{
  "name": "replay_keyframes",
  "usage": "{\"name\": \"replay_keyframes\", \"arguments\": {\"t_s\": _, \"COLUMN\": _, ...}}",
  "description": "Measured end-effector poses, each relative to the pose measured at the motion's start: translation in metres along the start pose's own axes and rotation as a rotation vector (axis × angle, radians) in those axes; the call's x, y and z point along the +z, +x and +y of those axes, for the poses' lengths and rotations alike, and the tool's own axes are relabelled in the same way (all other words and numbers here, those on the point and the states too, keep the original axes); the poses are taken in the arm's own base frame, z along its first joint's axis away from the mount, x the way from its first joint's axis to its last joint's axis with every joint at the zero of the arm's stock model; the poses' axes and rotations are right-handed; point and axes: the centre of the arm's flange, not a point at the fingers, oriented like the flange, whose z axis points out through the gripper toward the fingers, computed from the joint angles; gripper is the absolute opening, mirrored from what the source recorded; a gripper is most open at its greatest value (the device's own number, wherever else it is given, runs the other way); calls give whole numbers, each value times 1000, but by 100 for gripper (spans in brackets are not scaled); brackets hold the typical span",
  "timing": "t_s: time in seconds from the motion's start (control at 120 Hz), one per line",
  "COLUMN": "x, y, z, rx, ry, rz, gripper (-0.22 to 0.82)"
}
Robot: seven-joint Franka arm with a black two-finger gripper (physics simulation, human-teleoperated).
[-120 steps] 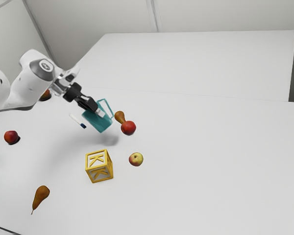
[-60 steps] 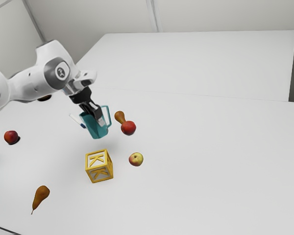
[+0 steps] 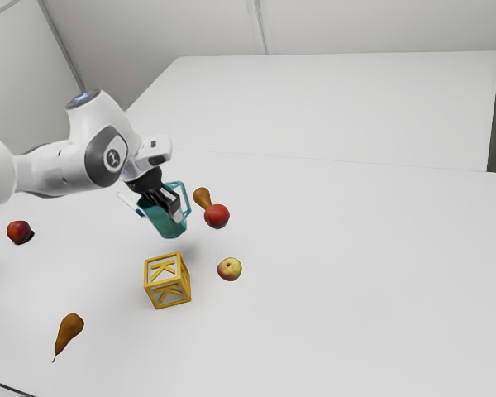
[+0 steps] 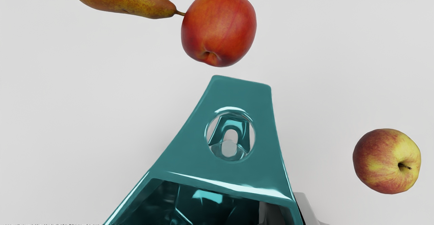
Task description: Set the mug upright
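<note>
The teal mug (image 3: 167, 227) is held in the exterior view behind the yellow block, mouth up and somewhat tilted, its handle toward the red fruit. My gripper (image 3: 175, 212) is shut on its wall. Whether its base touches the table, I cannot tell. From the wrist view, I look onto the handle and into the dark opening of the mug (image 4: 190, 150); one finger of the gripper (image 4: 291, 215) is inside the wall and the other outside, and much of the mug's body is cut off.
Near the mug lie a red fruit (image 3: 217, 216), a brown pear (image 3: 202, 197), a yellow-red apple (image 3: 230, 269) and a yellow letter block (image 3: 168, 281). A white-and-blue marker (image 3: 131, 204) is beside it. Farther off are another pear (image 3: 69, 332) and a dark red fruit (image 3: 19, 231).
The hand has swung from a slanting pose to a steeper one, carrying the mug along. The mug has turned from strongly tilted to nearer upright, and its base is lower in the exterior view.
</note>
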Motion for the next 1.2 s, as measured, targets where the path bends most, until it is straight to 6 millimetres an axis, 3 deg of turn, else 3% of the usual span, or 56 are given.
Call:
{"name": "replay_keyframes", "arguments": {"t_s": 0.325, "x": 15, "y": -22, "z": -5, "rx": -93, "ry": 24, "rz": -26, "gripper": -17}}
{"name": "replay_keyframes", "arguments": {"t_s": 0.675, "x": 34, "y": -27, "z": 1, "rx": -146, "ry": 21, "rz": -52, "gripper": -17}}
{"name": "replay_keyframes", "arguments": {"t_s": 1.2, "x": 56, "y": -23, "z": -8, "rx": -175, "ry": 70, "rz": -31, "gripper": -17}}
